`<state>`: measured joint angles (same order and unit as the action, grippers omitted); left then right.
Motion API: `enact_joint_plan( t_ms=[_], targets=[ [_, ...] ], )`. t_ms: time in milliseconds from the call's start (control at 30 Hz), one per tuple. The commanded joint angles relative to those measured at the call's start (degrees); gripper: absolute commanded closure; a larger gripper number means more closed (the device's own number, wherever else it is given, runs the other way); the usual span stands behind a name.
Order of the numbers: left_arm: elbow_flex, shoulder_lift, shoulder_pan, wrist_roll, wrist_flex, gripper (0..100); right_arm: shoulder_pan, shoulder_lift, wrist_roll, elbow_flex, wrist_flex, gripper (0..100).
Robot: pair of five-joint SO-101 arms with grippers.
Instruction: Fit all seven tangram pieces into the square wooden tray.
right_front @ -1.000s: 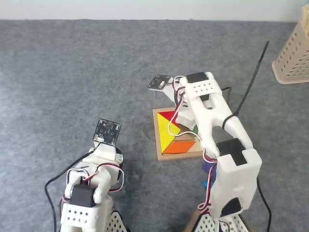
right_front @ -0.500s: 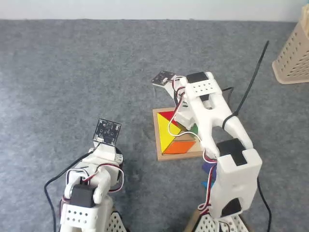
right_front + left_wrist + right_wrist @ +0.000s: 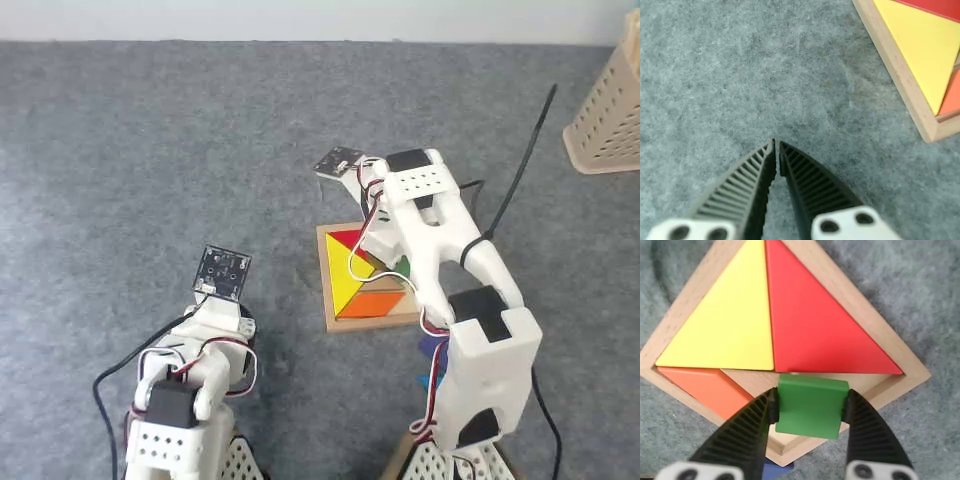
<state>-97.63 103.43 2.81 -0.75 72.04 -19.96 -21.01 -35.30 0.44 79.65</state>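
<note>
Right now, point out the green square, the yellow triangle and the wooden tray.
green square (image 3: 812, 407), right wrist view, centre of its top face
yellow triangle (image 3: 727, 332), right wrist view, middle of its face
wooden tray (image 3: 874, 322), right wrist view, bare rim

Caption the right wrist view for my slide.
Right pincer grips green square over wooden tray; red triangle, yellow triangle, orange piece seated.

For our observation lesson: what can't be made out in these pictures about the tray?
High view: the right arm covers much of the tray.
Right wrist view: whether the green square sits flat or lifted; the blue piece, cut off by the edge.
Left wrist view: the edge cuts off most of the tray.
</note>
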Motion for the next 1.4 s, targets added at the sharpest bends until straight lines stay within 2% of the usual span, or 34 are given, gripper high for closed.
enact_joint_plan(
  t_ms=[0,67,367,533,600,667,833,1033,1233,1367],
  targets=[
    [1.1,1.23,0.35,0.44,0.35,99,0.22,1.36,0.26,-0.53,0.92,81.3],
    [1.1,1.23,0.35,0.44,0.35,99,0.22,1.36,0.26,-0.53,0.92,78.6],
    [1.1,1.23,0.35,0.44,0.35,99,0.31,1.36,0.26,-0.53,0.92,79.4],
    [1.1,1.23,0.35,0.44,0.35,99,2.51,2.42,1.58,-0.97,0.13,91.7],
    [1.1,1.23,0.35,0.44,0.35,99,3.91,4.79,4.66,-0.97,0.13,97.8],
    [1.1,1.23,0.35,0.44,0.35,99,5.14,8.48,7.21,0.26,0.13,99.0],
    [1.1,1.23,0.35,0.44,0.35,99,7.87,22.46,13.27,11.78,-3.3,99.2],
    [1.1,1.23,0.35,0.44,0.35,99,12.0,38.11,13.8,29.36,-9.45,99.2],
    [1.1,1.23,0.35,0.44,0.35,99,13.05,46.2,11.43,40.44,-3.91,99.2],
    [1.1,1.23,0.35,0.44,0.35,99,10.59,46.99,10.99,47.03,-3.12,99.1]
  ],
)
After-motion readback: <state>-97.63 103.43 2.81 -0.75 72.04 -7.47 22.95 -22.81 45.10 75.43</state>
